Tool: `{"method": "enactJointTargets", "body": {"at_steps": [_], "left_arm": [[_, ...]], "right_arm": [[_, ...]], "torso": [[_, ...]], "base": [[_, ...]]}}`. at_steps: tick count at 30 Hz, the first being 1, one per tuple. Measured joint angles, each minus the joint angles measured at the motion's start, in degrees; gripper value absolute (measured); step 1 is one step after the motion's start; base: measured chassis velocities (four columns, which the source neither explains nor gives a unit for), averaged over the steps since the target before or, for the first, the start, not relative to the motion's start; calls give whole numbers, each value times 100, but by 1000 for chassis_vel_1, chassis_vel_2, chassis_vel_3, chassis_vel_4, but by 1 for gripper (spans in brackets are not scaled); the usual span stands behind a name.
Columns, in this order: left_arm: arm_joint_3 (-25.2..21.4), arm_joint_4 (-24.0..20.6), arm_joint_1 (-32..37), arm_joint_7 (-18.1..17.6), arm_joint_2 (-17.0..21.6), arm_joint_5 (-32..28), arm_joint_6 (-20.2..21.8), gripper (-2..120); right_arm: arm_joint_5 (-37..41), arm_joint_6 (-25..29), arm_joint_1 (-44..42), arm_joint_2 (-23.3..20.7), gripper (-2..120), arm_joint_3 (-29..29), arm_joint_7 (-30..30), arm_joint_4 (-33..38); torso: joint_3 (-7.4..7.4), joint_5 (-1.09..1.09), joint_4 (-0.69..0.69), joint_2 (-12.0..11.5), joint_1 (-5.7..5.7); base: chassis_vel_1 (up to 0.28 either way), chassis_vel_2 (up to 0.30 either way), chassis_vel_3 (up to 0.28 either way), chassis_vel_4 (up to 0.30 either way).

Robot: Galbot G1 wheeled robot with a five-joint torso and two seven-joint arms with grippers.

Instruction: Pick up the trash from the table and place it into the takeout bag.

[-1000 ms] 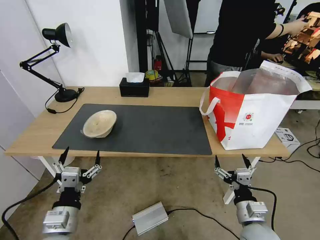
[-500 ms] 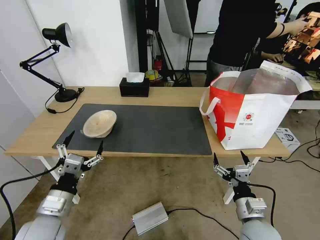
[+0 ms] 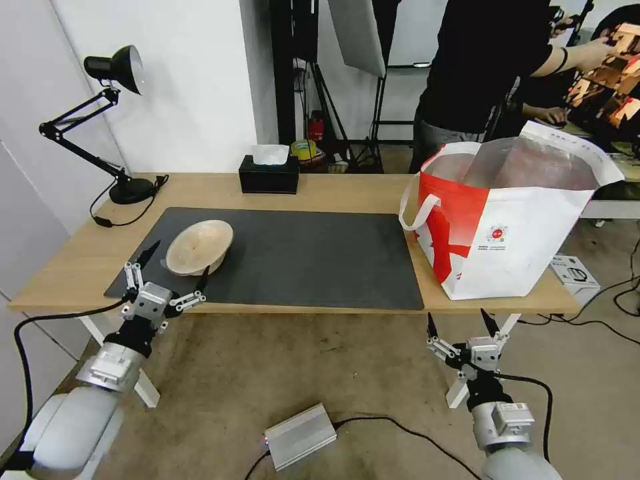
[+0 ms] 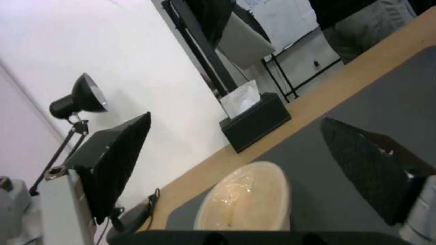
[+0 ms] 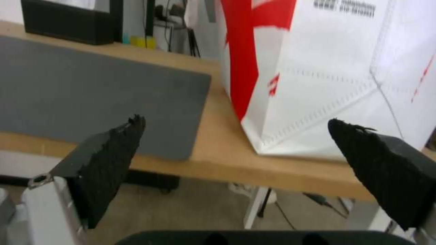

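A shallow tan bowl (image 3: pixel 199 248) lies tilted on the dark grey mat (image 3: pixel 300 257) of the table (image 3: pixel 347 190), at the mat's left end; it shows again as the tan bowl (image 4: pixel 247 202) in the left wrist view. My left gripper (image 3: pixel 180 257) is open at the table's front edge, just in front of the bowl and apart from it. The white-and-red takeout bag (image 3: pixel 513 220) stands open at the table's right end, and its side (image 5: pixel 336 78) fills much of the right wrist view. In front of the front edge, near the bag, my right gripper (image 3: pixel 460 323) is open and empty.
A black desk lamp (image 3: pixel 113 120) stands at the back left and a black tissue box (image 3: pixel 269 175) at the back middle. On the floor lie a silver box (image 3: pixel 300 435) and cables. A person stands behind the bag.
My left gripper has risen and moved forward from in front of the table edge up to the mat's front left, close to the bowl. The right gripper has sunk a little.
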Motion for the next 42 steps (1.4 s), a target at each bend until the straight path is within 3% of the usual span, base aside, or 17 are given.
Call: {"method": "enactJointTargets", "body": {"at_steps": [20,42], "left_arm": [[42,66,-172,32,414,-89,36,100],[261,478,-268,873,950,-120,-222,100]], "right_arm": [[-108,149,-78,154,100,-13,23,-195],[-123,150,88,208,100,-106,21,-273]], "torso": [[0,0,0,0,-1],[0,0,0,0,-1]], "base": [[0,0,0,0],[0,0,0,0]]}}
